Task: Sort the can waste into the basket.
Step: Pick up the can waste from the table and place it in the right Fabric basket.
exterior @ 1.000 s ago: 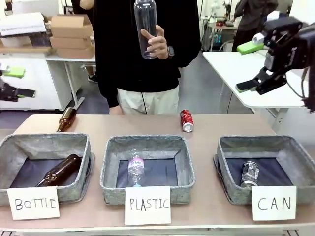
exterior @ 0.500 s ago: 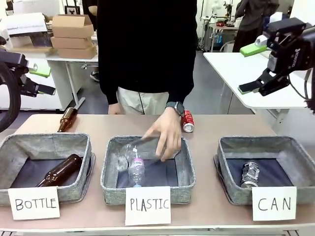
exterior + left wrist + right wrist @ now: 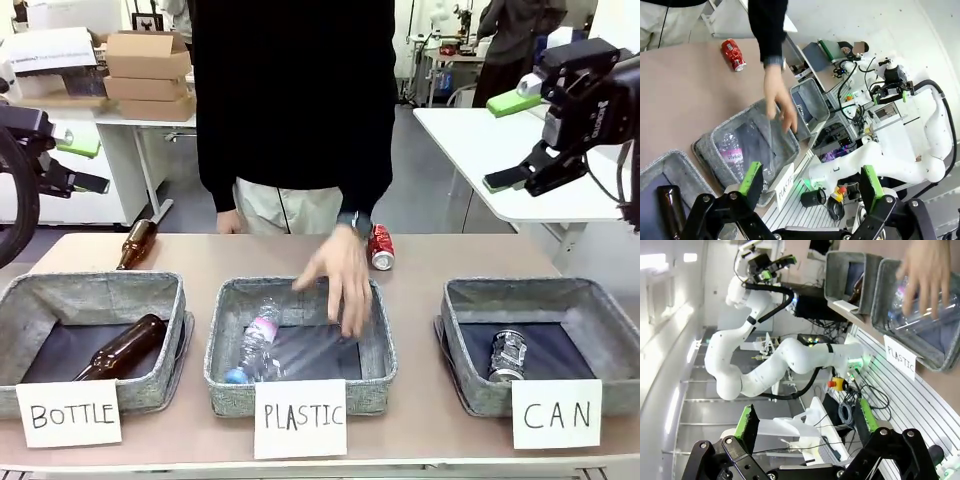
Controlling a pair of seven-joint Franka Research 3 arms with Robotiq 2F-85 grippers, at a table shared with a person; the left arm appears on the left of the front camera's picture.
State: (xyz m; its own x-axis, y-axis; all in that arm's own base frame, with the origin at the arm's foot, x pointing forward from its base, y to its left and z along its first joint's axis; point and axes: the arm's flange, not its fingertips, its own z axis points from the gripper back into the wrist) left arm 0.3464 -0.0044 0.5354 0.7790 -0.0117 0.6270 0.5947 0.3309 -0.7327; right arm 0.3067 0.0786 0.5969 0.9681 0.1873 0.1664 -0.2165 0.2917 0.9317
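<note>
A red can (image 3: 379,246) with white lettering lies on its side on the table behind the middle basket; in the left wrist view the red can (image 3: 733,48) lies at the top left. A dark can (image 3: 507,355) with a silver end lies inside the grey basket (image 3: 520,287) carded "CAN" at the right; in the left wrist view that basket (image 3: 812,97) sits beyond the person's hand. My left gripper (image 3: 85,165) hangs open at the far left, high above the table. My right gripper (image 3: 505,140) is open at the upper right, well above the CAN basket. Both hold nothing, as the wrist views of the left gripper (image 3: 810,180) and right gripper (image 3: 806,422) confirm.
The person's hand (image 3: 340,275) lays a clear bottle into the PLASTIC basket (image 3: 300,290), beside a small plastic bottle (image 3: 255,340). A brown bottle (image 3: 125,345) lies in the BOTTLE basket (image 3: 95,285); another brown bottle (image 3: 135,243) lies on the table behind it.
The person lowered the clear bottle from chest height into the PLASTIC basket, and the small bottle there tipped leftward. My left gripper came further into view at the left. The right gripper barely moved.
</note>
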